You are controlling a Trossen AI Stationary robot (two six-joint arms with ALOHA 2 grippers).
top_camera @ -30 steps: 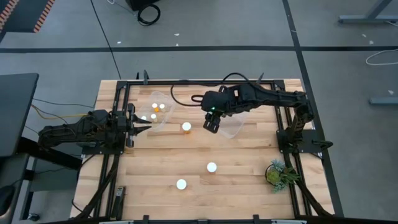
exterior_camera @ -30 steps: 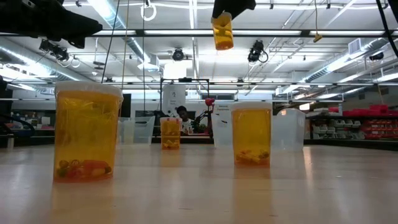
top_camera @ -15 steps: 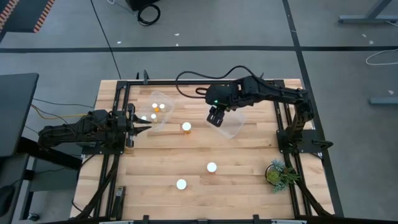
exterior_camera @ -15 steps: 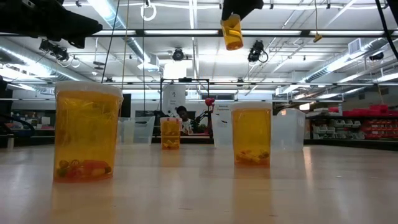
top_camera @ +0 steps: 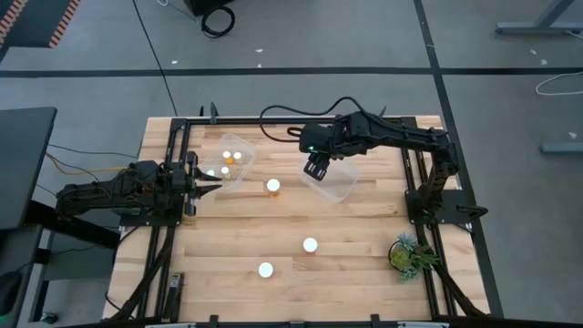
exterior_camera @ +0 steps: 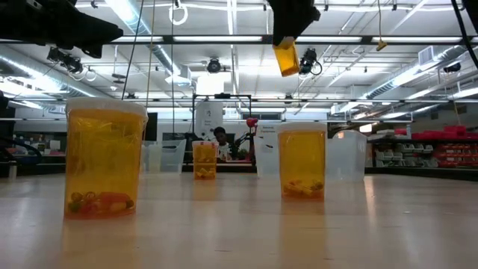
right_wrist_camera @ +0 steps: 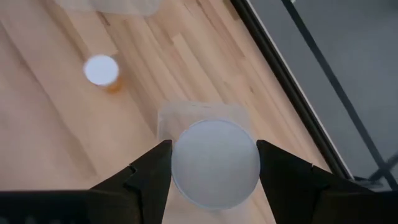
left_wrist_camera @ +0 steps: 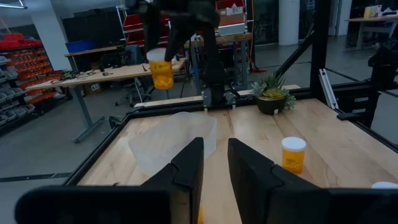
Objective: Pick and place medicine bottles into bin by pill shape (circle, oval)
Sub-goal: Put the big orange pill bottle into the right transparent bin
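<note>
Right gripper (top_camera: 316,169) pinching a medicine bottle (exterior_camera: 287,57) by its white cap (right_wrist_camera: 215,163), held up in the air over the clear bin (top_camera: 333,185) toward the table's far right. Bottle hangs tilted, well above the table (top_camera: 364,273). Left gripper (top_camera: 208,189) waits at the left edge beside the second clear bin (top_camera: 244,146) at far left, fingers (left_wrist_camera: 186,168) close together with a narrow gap, holding nothing. That left bin has four bottles (top_camera: 225,163) inside. One bottle (top_camera: 272,187) stands between the two bins, two more (top_camera: 310,245) (top_camera: 265,271) stand toward the near edge. Potted plant (top_camera: 406,254) at the near right corner
</note>
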